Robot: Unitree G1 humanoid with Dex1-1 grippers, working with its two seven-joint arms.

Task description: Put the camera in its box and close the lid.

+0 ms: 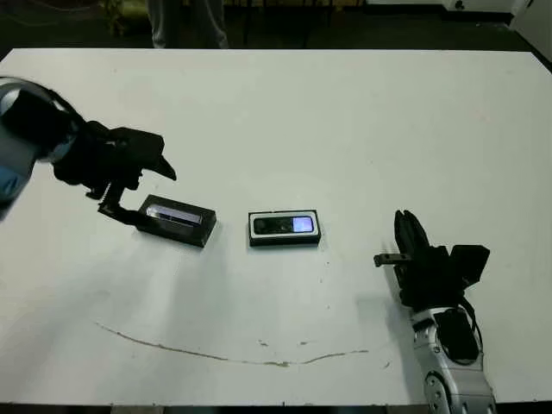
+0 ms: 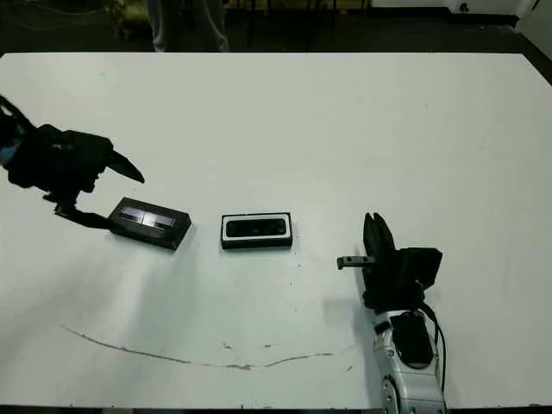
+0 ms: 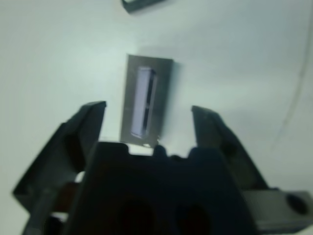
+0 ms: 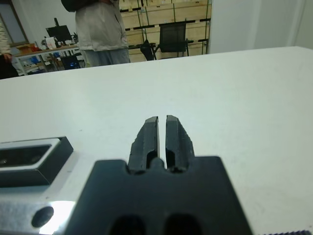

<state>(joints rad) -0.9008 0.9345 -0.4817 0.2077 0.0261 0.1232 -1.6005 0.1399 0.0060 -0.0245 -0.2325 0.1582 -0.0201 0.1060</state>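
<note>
The white surface (image 1: 345, 129) fills most of the head views, and a thin, wavy brownish line (image 1: 233, 355) runs across its near part, with a few small specks beside it. Beyond the far edge the floor is dark, and a person's legs (image 1: 185, 21) in light trousers stand there. The right wrist view shows a person (image 4: 98, 29) in a light grey jacket standing past the surface, a black chair (image 4: 173, 39) next to them, wooden shelving (image 4: 161, 14) behind, and a cluttered desk (image 4: 49, 51) off to one side.
</note>
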